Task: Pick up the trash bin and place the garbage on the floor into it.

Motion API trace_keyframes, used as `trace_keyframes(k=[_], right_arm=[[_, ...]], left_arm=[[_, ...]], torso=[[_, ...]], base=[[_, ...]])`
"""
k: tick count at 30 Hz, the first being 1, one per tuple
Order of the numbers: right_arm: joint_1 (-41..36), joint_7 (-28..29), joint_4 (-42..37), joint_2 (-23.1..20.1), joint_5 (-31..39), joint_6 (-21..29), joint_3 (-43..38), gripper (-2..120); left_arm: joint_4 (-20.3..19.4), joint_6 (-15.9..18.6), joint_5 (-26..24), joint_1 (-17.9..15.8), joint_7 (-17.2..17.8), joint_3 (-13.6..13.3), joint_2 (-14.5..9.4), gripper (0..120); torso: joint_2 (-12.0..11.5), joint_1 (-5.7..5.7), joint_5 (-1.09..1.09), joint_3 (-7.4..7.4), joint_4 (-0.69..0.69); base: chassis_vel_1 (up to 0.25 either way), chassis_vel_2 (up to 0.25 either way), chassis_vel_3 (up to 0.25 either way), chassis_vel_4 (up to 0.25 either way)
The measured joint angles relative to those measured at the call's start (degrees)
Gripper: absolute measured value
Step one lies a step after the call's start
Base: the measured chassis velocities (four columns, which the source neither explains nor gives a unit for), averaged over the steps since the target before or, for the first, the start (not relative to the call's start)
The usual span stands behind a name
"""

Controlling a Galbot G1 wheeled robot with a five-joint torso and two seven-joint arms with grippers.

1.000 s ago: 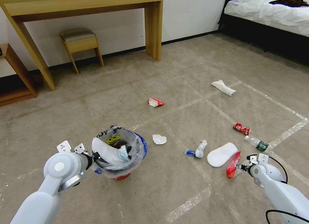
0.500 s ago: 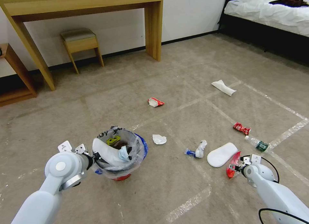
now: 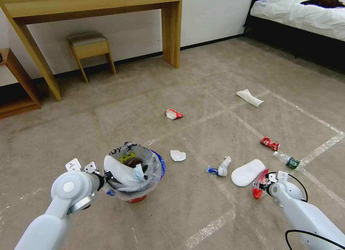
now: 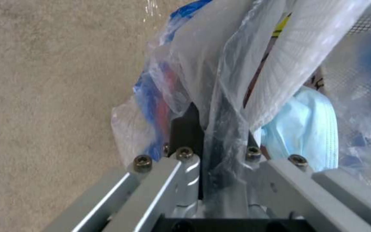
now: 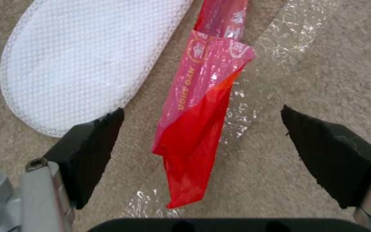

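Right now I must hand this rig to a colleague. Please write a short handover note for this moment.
Left hand: shut on the rim and bag of the trash bin, held at the robot's left.
Right hand: open, low over the red wrapper on the floor, beside a white slipper.
Done: one slipper and a blue mask are in the bin.
Left: the red wrapper, slippers, crumpled paper, other wrappers, small bottle.

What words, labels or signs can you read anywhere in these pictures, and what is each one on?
"DONG AN", roughly, in gold letters beneath a round gold emblem: on the long red plastic wrapper lying between the open right gripper's fingers.
Black letters on the clear plastic bag lining the small red trash bin: too distorted to read.
Green label on the small clear bottle: too small to read.
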State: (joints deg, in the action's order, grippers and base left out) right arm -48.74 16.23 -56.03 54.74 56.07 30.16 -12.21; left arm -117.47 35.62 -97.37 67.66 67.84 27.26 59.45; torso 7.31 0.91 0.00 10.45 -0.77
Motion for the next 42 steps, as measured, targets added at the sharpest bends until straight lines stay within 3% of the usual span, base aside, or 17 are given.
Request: trace_keyframes(k=[42], right_arm=[[5.1, -1.7, 9.1, 1.9, -2.1, -0.9, 0.7, 89]], left_arm=[[2.1, 0.2, 0.4, -1.4, -0.6, -1.2, 0.4, 4]], torso=[[0.0, 0.0, 0.0, 0.0, 0.0]], base=[[0.0, 0.0, 0.0, 0.0]])
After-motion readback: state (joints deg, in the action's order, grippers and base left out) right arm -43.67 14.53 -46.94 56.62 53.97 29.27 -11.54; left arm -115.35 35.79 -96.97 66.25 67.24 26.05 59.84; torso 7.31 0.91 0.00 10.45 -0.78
